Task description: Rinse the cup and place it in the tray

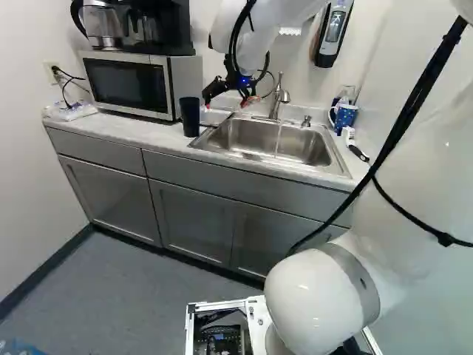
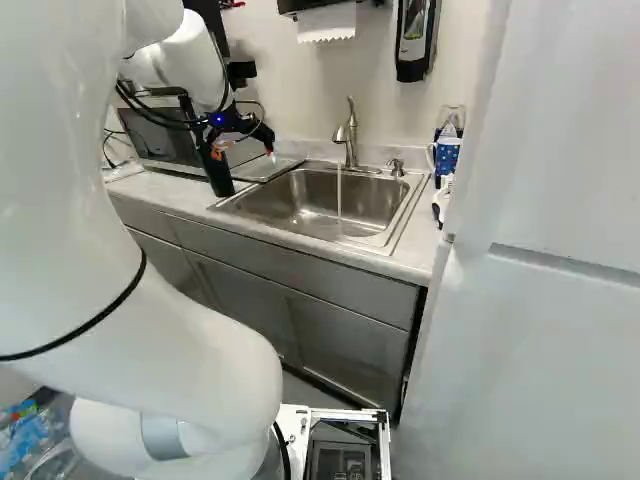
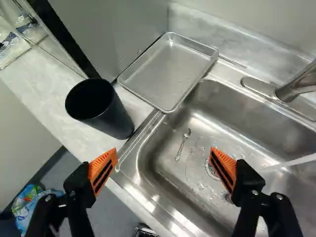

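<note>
My gripper (image 1: 226, 101) hangs over the counter by the sink's near-microwave end; in the wrist view the gripper (image 3: 164, 154) has its orange pads wide apart, nothing between them. A black cup (image 3: 112, 114), also visible as a dark cup (image 1: 190, 117) in the left base view, stands upright on the counter beside the sink rim, ahead of one finger and outside the gap. The shallow metal tray (image 3: 165, 74) lies beyond the cup, with one corner over the sink's edge. Its inside is bare. From the faucet (image 2: 347, 135) a thin stream of water falls into the sink (image 1: 244, 137).
A small spoon (image 3: 182, 144) lies in the sink. The microwave (image 1: 133, 83) stands beside the cup and tray, with a coffee maker (image 1: 159, 26) on top. At the sink's other end are a blue mug (image 1: 344, 117) and a brush (image 1: 356, 150). A soap dispenser (image 2: 416, 38) hangs above.
</note>
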Motion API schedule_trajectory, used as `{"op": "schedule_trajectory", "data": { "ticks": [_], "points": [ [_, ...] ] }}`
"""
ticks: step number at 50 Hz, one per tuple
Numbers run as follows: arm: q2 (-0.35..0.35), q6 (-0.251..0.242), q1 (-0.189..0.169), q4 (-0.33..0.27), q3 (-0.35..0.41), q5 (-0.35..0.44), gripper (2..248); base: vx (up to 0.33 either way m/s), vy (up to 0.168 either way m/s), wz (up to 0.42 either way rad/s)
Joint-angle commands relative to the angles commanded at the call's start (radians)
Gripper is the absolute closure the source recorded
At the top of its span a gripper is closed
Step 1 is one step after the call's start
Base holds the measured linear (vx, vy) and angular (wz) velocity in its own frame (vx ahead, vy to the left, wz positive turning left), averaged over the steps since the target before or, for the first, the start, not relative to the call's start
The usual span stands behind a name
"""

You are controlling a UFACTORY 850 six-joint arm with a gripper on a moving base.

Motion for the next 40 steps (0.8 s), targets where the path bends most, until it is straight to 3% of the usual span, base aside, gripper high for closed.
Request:
{"op": "schedule_trajectory", "data": {
  "ticks": [17,30,40],
  "points": [
    [-0.033,0.000,0.057,0.000,-0.014,0.018,3,0.000,0.000,0.000],
    [-0.074,0.000,0.094,0.000,-0.025,0.115,3,0.000,0.000,0.000],
    [-0.089,0.000,0.103,0.000,-0.017,0.193,3,0.000,0.000,0.000]
  ]
}}
